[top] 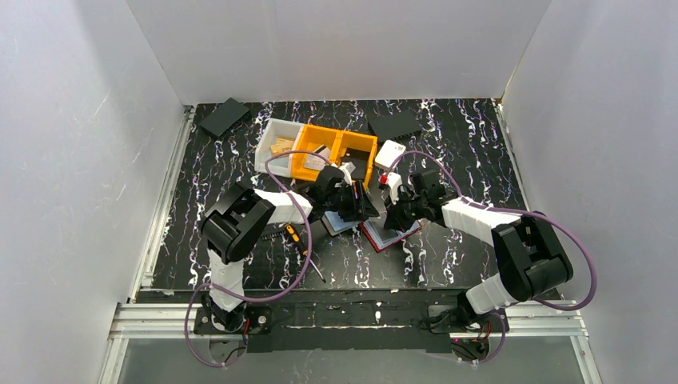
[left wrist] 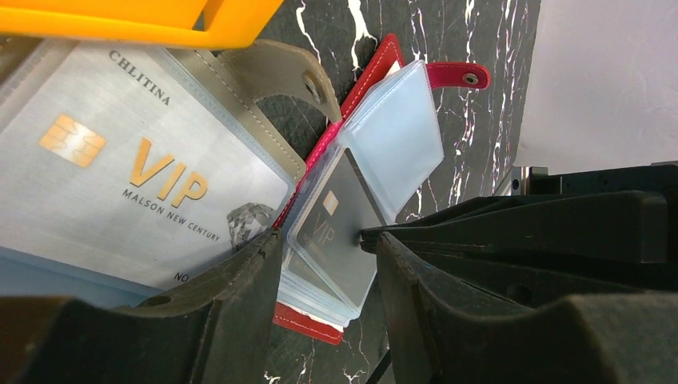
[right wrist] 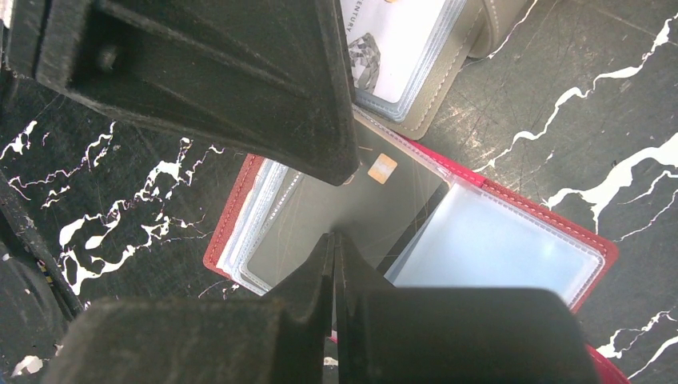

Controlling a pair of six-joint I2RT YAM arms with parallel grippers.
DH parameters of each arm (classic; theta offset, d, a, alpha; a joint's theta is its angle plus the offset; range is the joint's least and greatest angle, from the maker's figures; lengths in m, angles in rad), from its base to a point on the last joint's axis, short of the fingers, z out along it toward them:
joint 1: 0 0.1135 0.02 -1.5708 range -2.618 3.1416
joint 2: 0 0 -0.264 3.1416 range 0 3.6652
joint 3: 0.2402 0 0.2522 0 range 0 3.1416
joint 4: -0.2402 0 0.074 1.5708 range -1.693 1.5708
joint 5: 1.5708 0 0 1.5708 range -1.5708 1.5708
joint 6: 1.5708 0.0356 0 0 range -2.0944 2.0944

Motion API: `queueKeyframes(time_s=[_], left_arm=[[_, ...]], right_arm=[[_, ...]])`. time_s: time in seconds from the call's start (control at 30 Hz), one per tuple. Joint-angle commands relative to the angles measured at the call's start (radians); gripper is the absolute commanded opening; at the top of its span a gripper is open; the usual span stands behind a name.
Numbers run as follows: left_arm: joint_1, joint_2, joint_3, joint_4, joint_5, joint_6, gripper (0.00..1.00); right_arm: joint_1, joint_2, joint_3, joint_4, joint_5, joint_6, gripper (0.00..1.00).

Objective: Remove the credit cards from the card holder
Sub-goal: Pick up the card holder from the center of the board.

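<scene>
Right fingers (right wrist: pixel 345 276): pressed together with only a thin seam between them, pressing on the face of the grey card (right wrist: pixel 320 204).
Left fingers (left wrist: pixel 248 280): spread wide and gripping nothing. They straddle a corner of the red card holder (left wrist: pixel 308 326), with its sleeves in the gap. I cannot tell whether either finger touches it.
Grey card: a thin, dark, matt rectangle with a gold chip and gold "VIP" lettering. Part of it lies in a sleeve and part sticks out toward the right fingers.
Red card holder: lies open on the surface. It has a red leather-like cover with pale stitching, a tab with a metal snap (left wrist: pixel 470 78), and a fanned stack of clear plastic sleeves (left wrist: pixel 400 120).
Silver card (left wrist: pixel 136 160): brushed-metal look, with a gold chip and "VIP" in gold. It sits inside a clear sleeve of a second, grey-beige holder (left wrist: pixel 272 68), just beside the red one.
Orange bins (top: pixel 332 152): hard plastic and open-topped, behind both holders, with a white bin (top: pixel 276 144) joined on their left.
Screwdriver (top: pixel 300 242): yellow and black handle, thin metal shaft, lying flat near the left arm.
Black flat pieces (top: pixel 224 117): matt rectangles at the back of the surface, one on the left and another (top: pixel 394 126) right of centre.
Surface (top: pixel 448 256): black with white marble-like veining.
Room: plain white walls (top: pixel 336 48) on three sides.
</scene>
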Motion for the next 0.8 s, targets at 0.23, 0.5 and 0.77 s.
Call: queueKeyframes(time_s=[0.23, 0.5, 0.77], left_arm=[[-0.009, 0.026, 0.055, -0.024, 0.064, -0.004, 0.36], [-0.010, 0.005, 0.055, -0.024, 0.047, -0.005, 0.24], [-0.010, 0.017, 0.070, -0.024, 0.063, -0.011, 0.00]], right_arm=[[-0.004, 0.015, 0.032, -0.020, 0.001, 0.007, 0.06], [-0.004, 0.011, 0.030, -0.020, -0.001, 0.007, 0.06], [-0.007, 0.007, 0.032, -0.020, -0.004, 0.007, 0.06]])
